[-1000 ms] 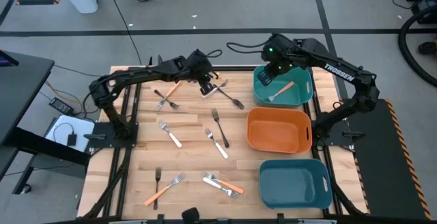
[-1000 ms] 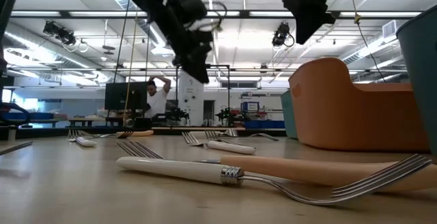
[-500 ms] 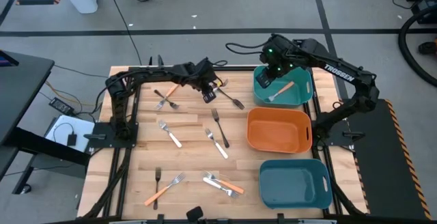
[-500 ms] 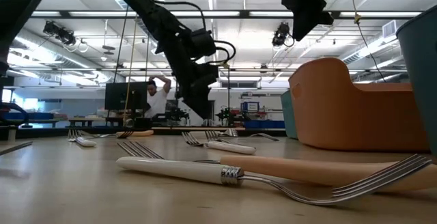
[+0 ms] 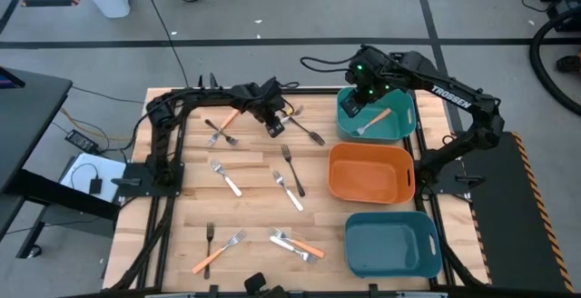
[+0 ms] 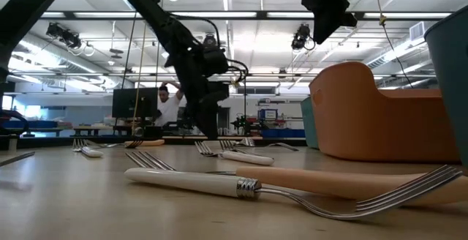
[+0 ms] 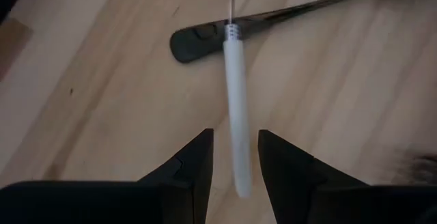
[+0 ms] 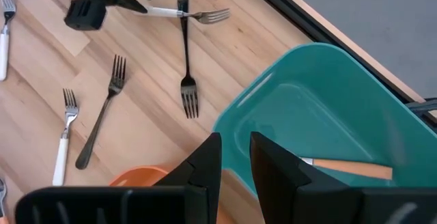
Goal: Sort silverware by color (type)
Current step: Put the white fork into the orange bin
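Left gripper [image 7: 233,157]: we have dropped low over the white fork [image 7: 236,115] on the desk [image 5: 254,207], fingers [image 7: 194,159] parted astride its handle, nothing held; pickup imminent. Right gripper [image 8: 235,157]: above teal bin [image 5: 377,116], slightly parted, empty.

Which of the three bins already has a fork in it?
The teal bin at the table's far end, under the right pincer: an orange-handled fork lies inside. The orange bin and the near teal bin show none.
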